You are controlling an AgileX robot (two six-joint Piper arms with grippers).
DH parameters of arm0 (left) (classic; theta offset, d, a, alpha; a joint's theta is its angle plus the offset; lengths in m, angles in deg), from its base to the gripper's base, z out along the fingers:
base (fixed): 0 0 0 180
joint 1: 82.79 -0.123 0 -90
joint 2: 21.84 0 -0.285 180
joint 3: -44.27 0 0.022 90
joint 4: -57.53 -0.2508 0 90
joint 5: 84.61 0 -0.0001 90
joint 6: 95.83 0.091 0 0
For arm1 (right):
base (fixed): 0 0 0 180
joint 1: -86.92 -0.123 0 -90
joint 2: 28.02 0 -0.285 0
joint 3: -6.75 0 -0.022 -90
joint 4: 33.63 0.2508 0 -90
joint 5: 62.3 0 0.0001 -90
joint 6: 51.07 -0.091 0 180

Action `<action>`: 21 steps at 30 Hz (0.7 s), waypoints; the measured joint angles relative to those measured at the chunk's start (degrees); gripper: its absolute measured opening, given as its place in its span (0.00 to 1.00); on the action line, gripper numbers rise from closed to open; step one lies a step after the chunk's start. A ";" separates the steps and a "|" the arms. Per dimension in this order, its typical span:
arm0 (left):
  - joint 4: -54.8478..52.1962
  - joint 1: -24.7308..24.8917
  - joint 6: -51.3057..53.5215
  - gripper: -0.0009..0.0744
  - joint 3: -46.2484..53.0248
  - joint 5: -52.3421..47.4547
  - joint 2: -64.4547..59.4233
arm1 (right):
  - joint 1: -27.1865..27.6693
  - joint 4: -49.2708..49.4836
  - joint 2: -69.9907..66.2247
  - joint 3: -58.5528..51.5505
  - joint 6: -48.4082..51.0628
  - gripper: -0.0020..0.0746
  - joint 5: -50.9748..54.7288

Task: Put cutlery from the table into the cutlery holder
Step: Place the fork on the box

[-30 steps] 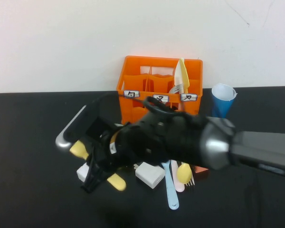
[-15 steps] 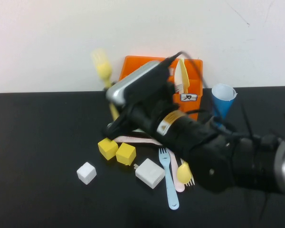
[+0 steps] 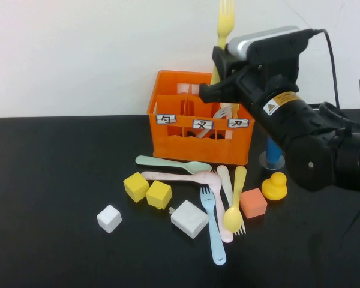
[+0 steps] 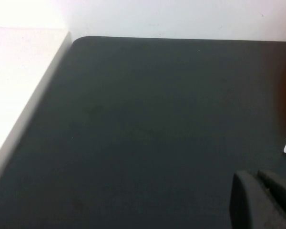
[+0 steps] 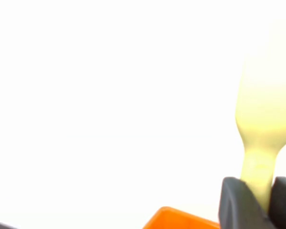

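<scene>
My right gripper (image 3: 219,75) is shut on a yellow fork (image 3: 224,30) and holds it upright, tines up, over the right side of the orange cutlery holder (image 3: 186,141). In the right wrist view the fork (image 5: 263,124) stands pinched between the two dark fingers (image 5: 236,202), with the holder's rim (image 5: 178,218) just below. On the black table (image 3: 48,198) in front of the holder lie a mint green spoon (image 3: 168,162), a pink spoon (image 3: 180,176), a light blue fork (image 3: 213,225), a yellow spoon (image 3: 234,204) and a cream piece (image 3: 224,180). My left gripper (image 4: 269,195) hovers over bare table, its fingers close together.
Two yellow cubes (image 3: 147,190), a small white cube (image 3: 109,218), a white block (image 3: 189,219), an orange cube (image 3: 252,203) and a yellow duck (image 3: 275,186) lie among the cutlery. A blue cup (image 3: 273,150) stands behind my right arm. The left wrist view shows the table's edge (image 4: 43,95).
My right arm has swung from low over the front-left of the cutlery pile up and to the right, carrying the yellow fork from the table to above the holder.
</scene>
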 joint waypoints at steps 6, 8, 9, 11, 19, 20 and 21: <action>0.00 0.00 0.00 0.01 0.00 0.00 0.00 | 0.55 0.00 -3.67 0.00 -1.68 0.18 -2.81; 0.00 0.00 0.00 0.01 0.00 0.00 0.00 | 0.55 0.00 -5.44 0.69 -1.81 0.18 -3.64; 0.00 0.00 0.00 0.01 0.00 0.00 0.00 | 0.55 0.00 -6.34 1.25 -1.81 0.18 -4.12; 0.00 0.00 0.00 0.01 0.00 0.00 0.00 | 0.55 -0.12 -8.10 2.66 -1.81 0.18 -5.01; 0.00 0.00 -0.14 0.01 0.00 0.00 0.00 | 0.55 -1.69 -13.39 8.13 -1.90 0.18 -5.37; 0.00 0.00 -0.14 0.01 0.00 0.00 0.00 | 0.55 -1.69 -13.71 8.45 -1.90 0.18 -5.37; 0.00 0.00 -0.03 0.01 0.00 0.00 0.00 | 0.55 -1.72 -14.07 8.70 -1.90 0.18 -5.51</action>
